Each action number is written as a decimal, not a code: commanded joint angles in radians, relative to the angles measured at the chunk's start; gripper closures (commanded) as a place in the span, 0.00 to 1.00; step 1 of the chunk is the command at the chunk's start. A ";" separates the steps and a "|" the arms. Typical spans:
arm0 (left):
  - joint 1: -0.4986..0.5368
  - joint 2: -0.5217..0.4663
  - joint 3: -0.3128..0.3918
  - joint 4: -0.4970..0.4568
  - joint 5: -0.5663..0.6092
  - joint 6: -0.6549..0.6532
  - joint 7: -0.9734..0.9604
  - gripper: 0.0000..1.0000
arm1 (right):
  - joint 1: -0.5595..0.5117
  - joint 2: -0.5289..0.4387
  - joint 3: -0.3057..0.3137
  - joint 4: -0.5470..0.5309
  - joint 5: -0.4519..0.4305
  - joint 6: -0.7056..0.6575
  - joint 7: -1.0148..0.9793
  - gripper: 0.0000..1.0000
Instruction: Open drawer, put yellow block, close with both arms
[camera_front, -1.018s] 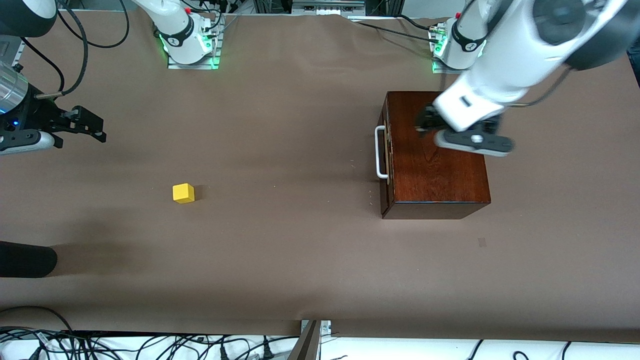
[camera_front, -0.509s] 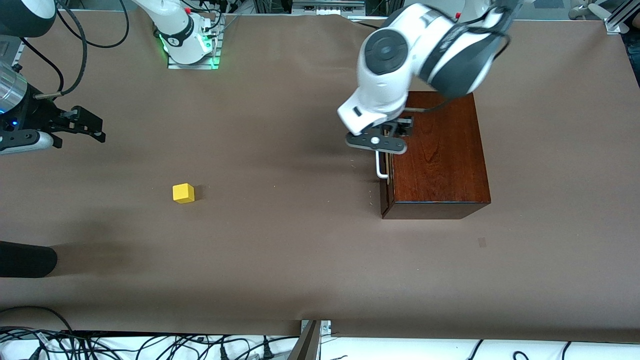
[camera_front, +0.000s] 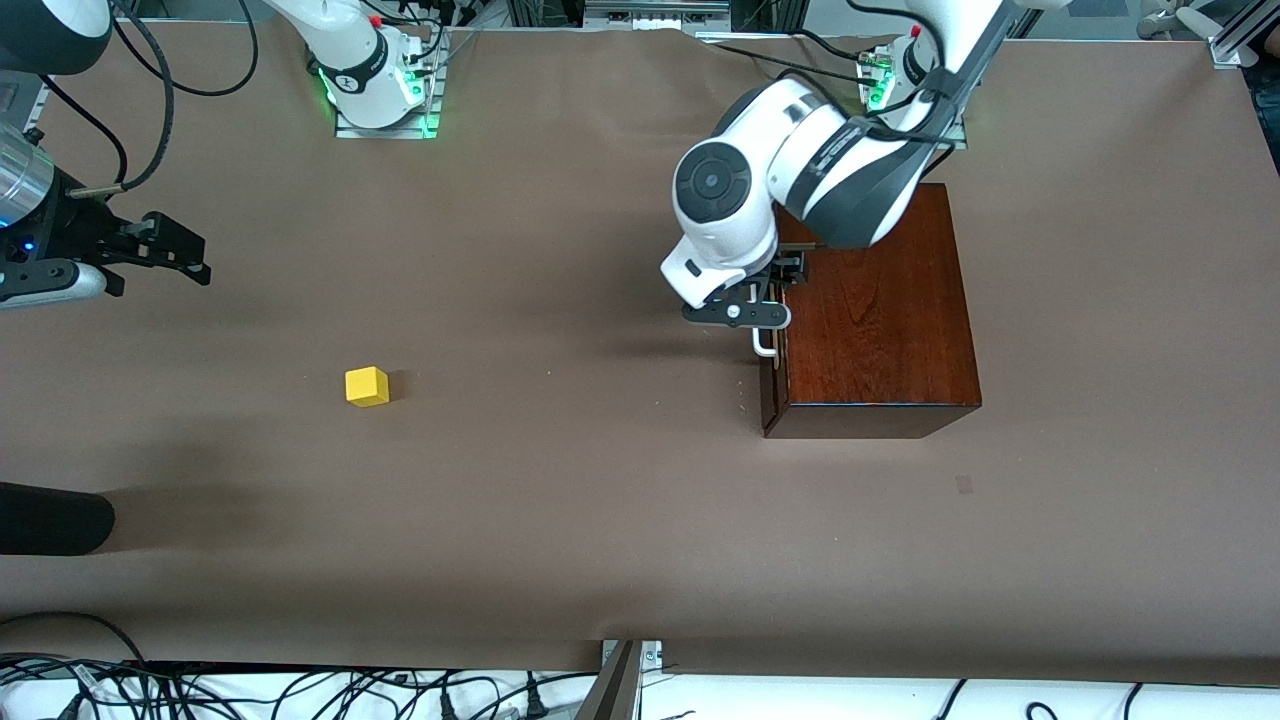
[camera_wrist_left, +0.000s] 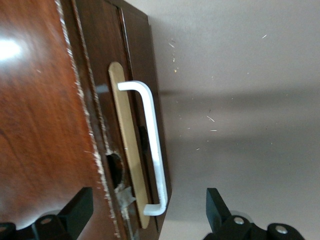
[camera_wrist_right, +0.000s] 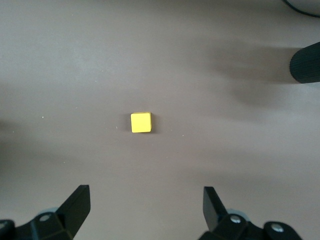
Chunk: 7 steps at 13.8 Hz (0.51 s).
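The dark reddish-brown wooden box (camera_front: 880, 310) stands toward the left arm's end of the table. Its drawer (camera_wrist_left: 137, 90) is shut, with the white bar handle (camera_front: 763, 346) on the front. My left gripper (camera_front: 764, 298) hangs over that front, open. In the left wrist view the handle (camera_wrist_left: 152, 145) lies ahead of the spread fingers of my left gripper (camera_wrist_left: 148, 212), untouched. The yellow block (camera_front: 367, 386) lies on the table toward the right arm's end. My right gripper (camera_front: 185, 255) waits open over bare table; in its wrist view the block (camera_wrist_right: 141, 122) sits ahead of the right gripper (camera_wrist_right: 145, 205).
A black rounded object (camera_front: 50, 518) juts in at the table's edge near the right arm's end, also seen as a black cylinder (camera_wrist_right: 306, 62). Brown paper (camera_front: 560, 480) covers the table. Cables (camera_front: 300, 690) lie along the edge nearest the front camera.
My left arm has swung from over the box's top to the drawer front and come down, its open gripper now above the handle. The right arm and the block have not moved.
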 joint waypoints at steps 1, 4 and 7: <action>-0.031 0.019 0.005 -0.005 0.068 0.000 -0.063 0.00 | -0.006 0.001 0.003 0.012 0.006 -0.011 -0.007 0.00; -0.042 0.019 0.006 -0.062 0.074 0.082 -0.104 0.00 | -0.006 0.001 0.003 0.012 0.006 -0.013 -0.009 0.00; -0.042 0.024 0.006 -0.091 0.088 0.125 -0.110 0.00 | -0.006 0.001 0.003 0.012 0.006 -0.013 -0.004 0.00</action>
